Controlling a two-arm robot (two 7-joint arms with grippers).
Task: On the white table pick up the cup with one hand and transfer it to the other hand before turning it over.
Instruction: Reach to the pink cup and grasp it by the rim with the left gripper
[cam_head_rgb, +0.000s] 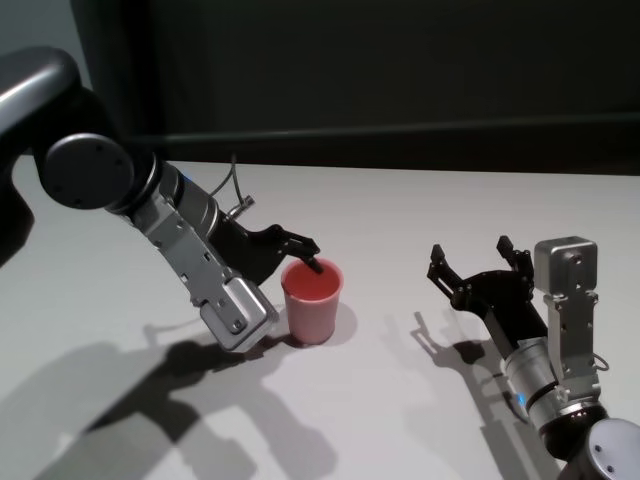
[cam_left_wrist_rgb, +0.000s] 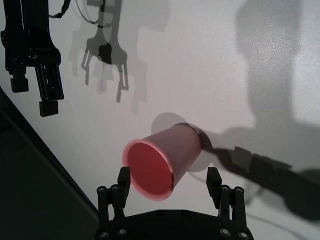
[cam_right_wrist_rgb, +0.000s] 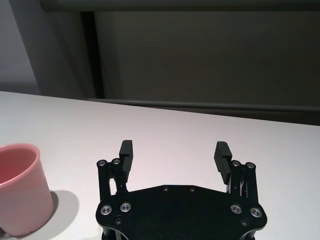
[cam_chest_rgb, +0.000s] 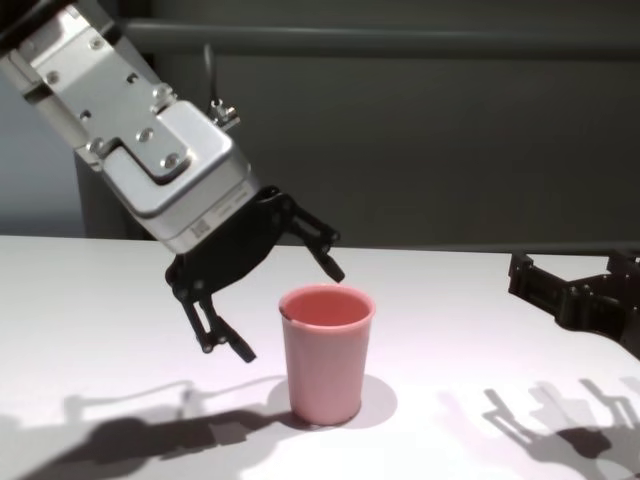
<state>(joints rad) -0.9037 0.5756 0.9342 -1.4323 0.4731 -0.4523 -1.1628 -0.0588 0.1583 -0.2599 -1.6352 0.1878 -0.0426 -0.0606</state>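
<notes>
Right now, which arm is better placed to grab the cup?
Left. The left gripper hangs open right at the rim of the upright cup, fingers either side. The right gripper, also open, sits apart off to the cup's right on the table.

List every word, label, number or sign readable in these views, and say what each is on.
None readable.
The left gripper housing carries a small dark code-like mark in the chest view, too small to read.
The cup, the white table and the right gripper show no markings.

One cup (cam_head_rgb: 312, 300), pink, upright. One white bench (cam_head_rgb: 400, 215). Two arms, each ending in one pincer: left pincer (cam_head_rgb: 290, 262), right pincer (cam_head_rgb: 478, 262). Two fingers per pincer.
</notes>
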